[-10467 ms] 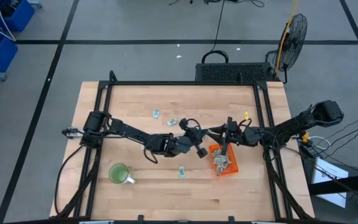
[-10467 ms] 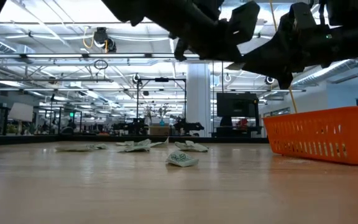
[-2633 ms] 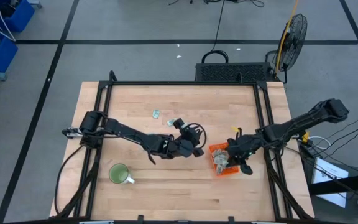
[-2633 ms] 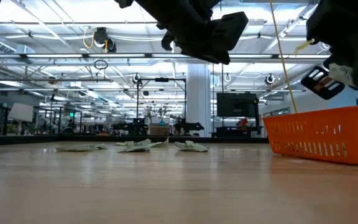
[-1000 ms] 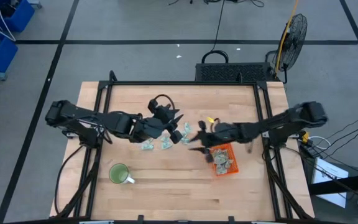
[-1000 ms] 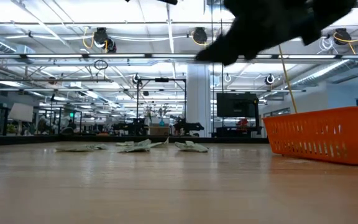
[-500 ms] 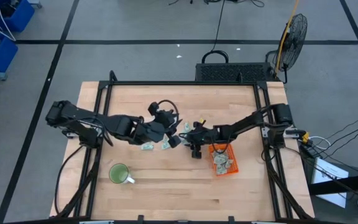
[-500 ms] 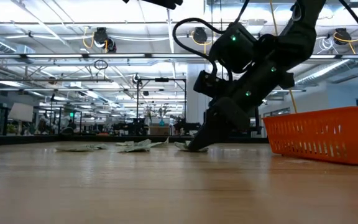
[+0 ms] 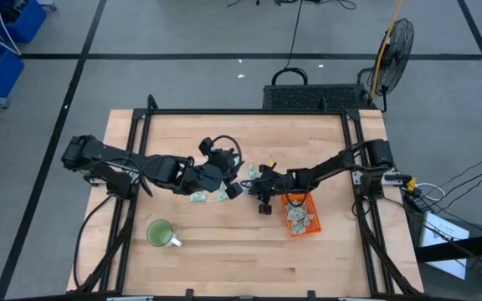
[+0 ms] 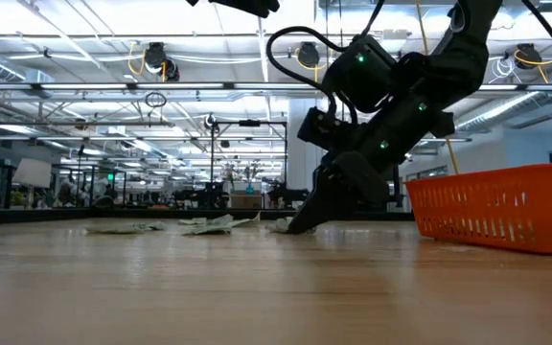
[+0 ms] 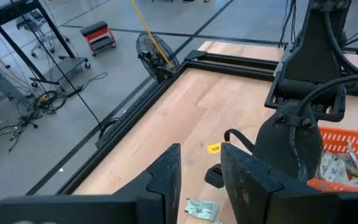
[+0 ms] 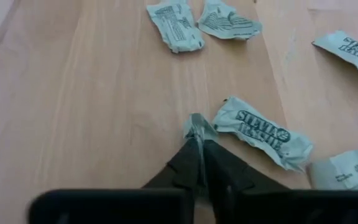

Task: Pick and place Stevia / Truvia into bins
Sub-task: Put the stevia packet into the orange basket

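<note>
Several pale green and white Stevia sachets [image 12: 174, 25] lie flat on the wooden table, near its middle [image 9: 197, 197]. My right gripper [image 12: 199, 152] is down at the table among them, shut on one printed sachet [image 12: 260, 130]. In the low view its tip [image 10: 300, 225] is at the tabletop. My left gripper [image 11: 201, 180] hangs above the table beside the right arm [image 9: 233, 186], open with nothing between its fingers. The orange tray [image 9: 302, 216] stands to the right of both grippers with sachets inside. My right gripper pinches one crumpled end of the printed sachet [image 12: 195, 123] between its two fingertips. The fingers slant down from the table's right side. Another sachet lies flat on the table beside the fingers.
A green mug [image 9: 159, 232] stands near the table's front left. A yellow tag [image 11: 214, 147] is fixed to the right arm. The orange tray's wall [image 10: 501, 216] rises right of the right gripper. Bare wood stretches along the near edge.
My right gripper has come down from above the tray's far left corner to the tabletop, moving slightly left toward the sachets and tipping further downward. Over the last half second it has moved slightly. The sachets on the table have not shifted.
</note>
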You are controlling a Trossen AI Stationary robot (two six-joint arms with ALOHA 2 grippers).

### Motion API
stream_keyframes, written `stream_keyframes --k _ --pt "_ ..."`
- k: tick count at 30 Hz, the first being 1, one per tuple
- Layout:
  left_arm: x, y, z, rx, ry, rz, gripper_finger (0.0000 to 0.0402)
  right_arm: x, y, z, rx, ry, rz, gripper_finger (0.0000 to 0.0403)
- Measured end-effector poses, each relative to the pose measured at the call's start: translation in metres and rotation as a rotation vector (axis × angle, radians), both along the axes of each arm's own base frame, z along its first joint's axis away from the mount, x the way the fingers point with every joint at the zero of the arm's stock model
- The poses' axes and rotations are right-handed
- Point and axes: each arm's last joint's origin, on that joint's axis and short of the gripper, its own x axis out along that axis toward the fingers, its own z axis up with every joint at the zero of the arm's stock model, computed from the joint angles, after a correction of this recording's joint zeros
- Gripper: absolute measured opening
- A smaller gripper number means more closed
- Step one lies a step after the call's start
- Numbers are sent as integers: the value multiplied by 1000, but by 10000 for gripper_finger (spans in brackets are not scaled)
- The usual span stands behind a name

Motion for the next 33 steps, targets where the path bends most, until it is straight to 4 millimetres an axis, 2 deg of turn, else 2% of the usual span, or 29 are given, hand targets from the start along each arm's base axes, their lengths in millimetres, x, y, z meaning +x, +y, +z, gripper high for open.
stream_keyframes --k 2,4,7,13,16,20,24,28,33 --pt "0 0 0 1 5 0 120 -1 3 4 -7 -4 13 6" --pt "-1 0 -1 -2 7 2 120 -4 9 13 -16 -11 36 9" --pt "-1 0 -1 -20 -1 13 120 -11 24 42 -8 -44 79 14" --pt "-2 0 -3 -28 19 14 120 -58 58 94 69 47 145 4" --pt "-2 0 -4 -33 20 17 120 -86 72 109 146 147 173 2" --pt "-2 0 -4 -29 24 15 120 -116 89 110 198 210 195 6" --pt "-3 0 -4 -27 27 14 120 -135 101 98 246 258 195 13" --pt "-3 0 -4 -25 29 12 120 -144 106 85 259 310 181 23" --pt "-3 0 -4 -24 32 12 120 -146 105 81 272 326 150 45"
